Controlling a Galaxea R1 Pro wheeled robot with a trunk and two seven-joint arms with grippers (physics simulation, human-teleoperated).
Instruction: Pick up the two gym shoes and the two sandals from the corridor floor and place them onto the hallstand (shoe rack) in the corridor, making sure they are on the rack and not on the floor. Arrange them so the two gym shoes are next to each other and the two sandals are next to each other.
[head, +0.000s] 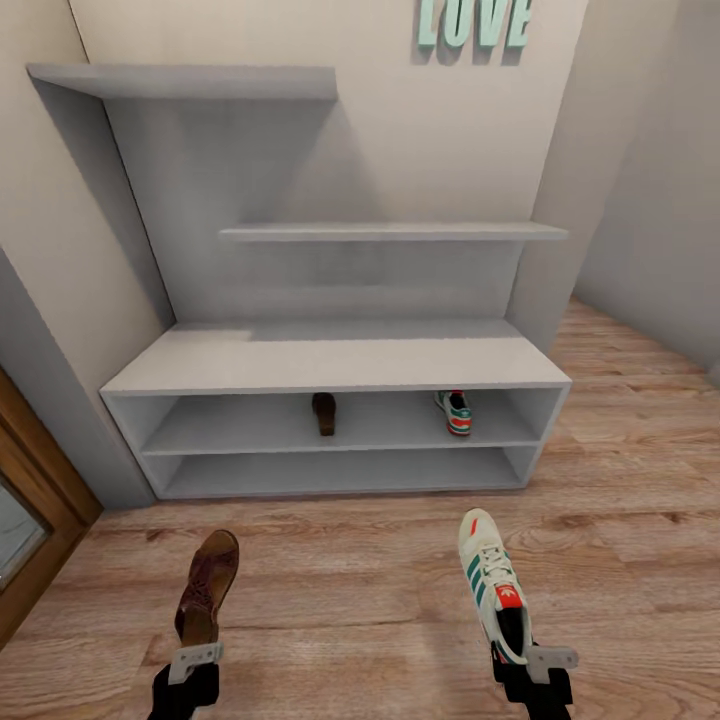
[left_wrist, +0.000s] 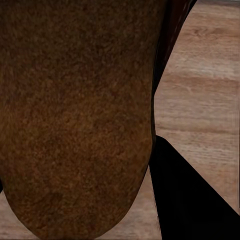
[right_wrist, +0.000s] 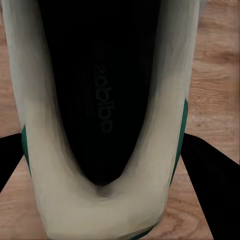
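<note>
Left hand (head: 195, 662), at the lower left of the head view, is clamped on the heel end of a brown sandal (head: 208, 585), whose toe points up the frame toward the hallstand (head: 335, 362); in the left wrist view the sandal's (left_wrist: 75, 120) leather lies close before the camera. Right hand (head: 530, 660), at the lower right, is clamped on the heel of a white gym shoe (head: 492, 578) with green stripes, toe likewise forward; the right wrist view looks into the gym shoe's (right_wrist: 105, 100) dark opening. Both are held above the corridor floor (head: 380, 590). On the hallstand's upper open shelf row, mid-frame, a second sandal (head: 324, 412) stands near the centre and a second gym shoe (head: 454, 411) right of it, well apart. Step in hand, as judged: carrying the remaining pair of items to the rack. To do it well, bring each shoe in low and level under the bench top, toe first, setting the held sandal just beside the shelved sandal and the held gym shoe just beside its mate, and part the fingers only once the sole rests fully on the shelf
</note>
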